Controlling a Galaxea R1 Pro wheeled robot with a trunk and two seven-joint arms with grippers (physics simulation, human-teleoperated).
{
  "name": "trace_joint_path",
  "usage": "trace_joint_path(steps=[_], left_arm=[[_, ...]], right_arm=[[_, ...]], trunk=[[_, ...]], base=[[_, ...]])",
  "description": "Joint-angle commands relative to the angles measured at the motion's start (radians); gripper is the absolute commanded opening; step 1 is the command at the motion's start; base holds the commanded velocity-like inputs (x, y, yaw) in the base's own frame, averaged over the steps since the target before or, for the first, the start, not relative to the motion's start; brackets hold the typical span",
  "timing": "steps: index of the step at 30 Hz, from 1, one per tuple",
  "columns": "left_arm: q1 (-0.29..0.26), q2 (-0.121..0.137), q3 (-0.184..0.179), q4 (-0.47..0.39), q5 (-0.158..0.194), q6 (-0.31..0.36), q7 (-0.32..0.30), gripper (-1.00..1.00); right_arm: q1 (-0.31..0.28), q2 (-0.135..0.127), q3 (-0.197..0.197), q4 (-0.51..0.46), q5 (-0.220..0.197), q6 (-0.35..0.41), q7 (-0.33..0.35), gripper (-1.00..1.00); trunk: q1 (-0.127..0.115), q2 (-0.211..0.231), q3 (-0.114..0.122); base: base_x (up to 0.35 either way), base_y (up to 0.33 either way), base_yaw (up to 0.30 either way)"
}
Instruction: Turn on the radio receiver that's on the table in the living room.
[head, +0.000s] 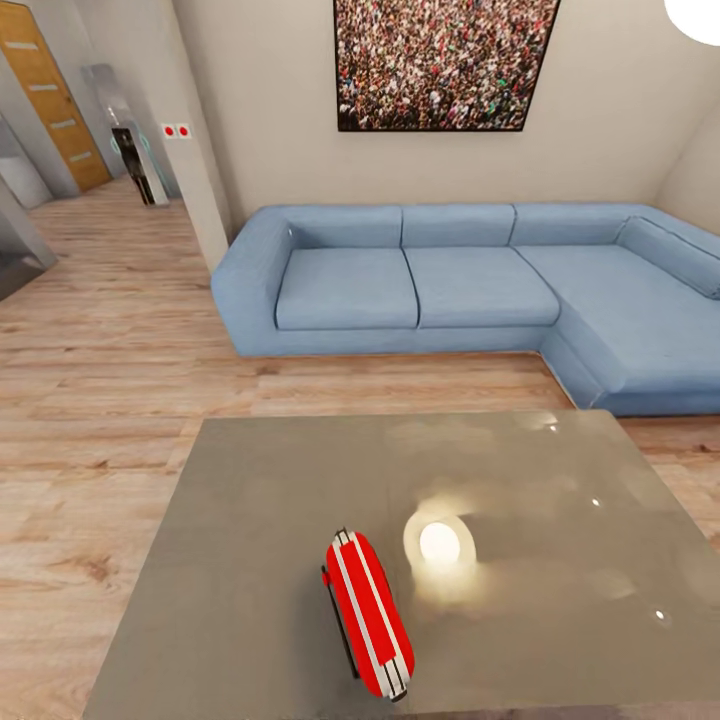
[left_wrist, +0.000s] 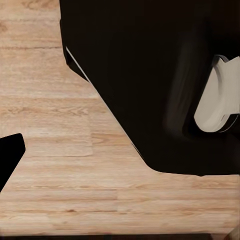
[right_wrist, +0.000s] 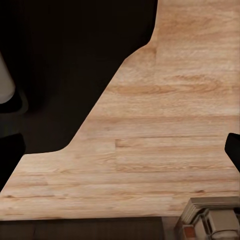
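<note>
1. Step in hand, as judged: the approach is about done and the reach has not begun. In the head view the radio (head: 368, 628) lies on the table (head: 240, 520) in the living room, with no arm over the tabletop

2. Place of the radio: at about 6 o'clock on the tabletop, close to the near edge. Its long side runs from 11 o'clock to 5 o'clock, the white band faces up and the thin dark strap (head: 336, 620) lies along the side toward 9 o'clock. A bright lamp reflection (head: 440, 543) sits just beside it toward 1 o'clock

3. Surroundings in the head view: a blue sofa (head: 470, 285) beyond the table at 12 o'clock, a framed crowd picture (head: 440, 62) on the wall above it, and wood floor (head: 110, 330) running toward 10 o'clock

4. Next move, as judged: one arm must rise from beside the body and come over the near edge, bringing a fingertip down onto the radio's switch. The switch is too small to make out here, so a closer look may be needed

5. Wrist views: each looks down on plank floor and the robot's own dark body (left_wrist: 150, 75), things the head view leaves out. Neither shows the table or radio

6. Fingers: a dark tip (left_wrist: 9, 156) shows at the edge of the left wrist view and two, set wide apart, in the right; the right pair is open, whether the left pair is open or closed cannot be told
</note>
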Motion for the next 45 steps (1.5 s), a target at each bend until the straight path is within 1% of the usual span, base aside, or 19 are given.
trace_joint_path(steps=[1, 35, 45], left_arm=[[0.0, 0.0, 0.0, 0.0, 0.0, 0.0, 0.0, 1.0], [0.0, 0.001, 0.0, 0.0, 0.0, 0.0, 0.0, 1.0], [0.0, 0.001, -0.001, 0.0, 0.0, 0.0, 0.0, 1.0]], right_arm=[[0.0, 0.0, 0.0, 0.0, 0.0, 0.0, 0.0, 1.0], [0.0, -0.001, -0.003, 0.0, 0.001, -0.001, 0.001, 1.0], [0.0, -0.002, 0.0, 0.0, 0.002, -0.006, 0.004, 1.0]], trunk=[[0.0, 0.0, -0.002], [0.0, 0.0, -0.057], [0.0, 0.0, -0.061]], base=[[0.0, 0.0, 0.0], [0.0, 0.0, 0.0], [0.0, 0.0, 0.0]])
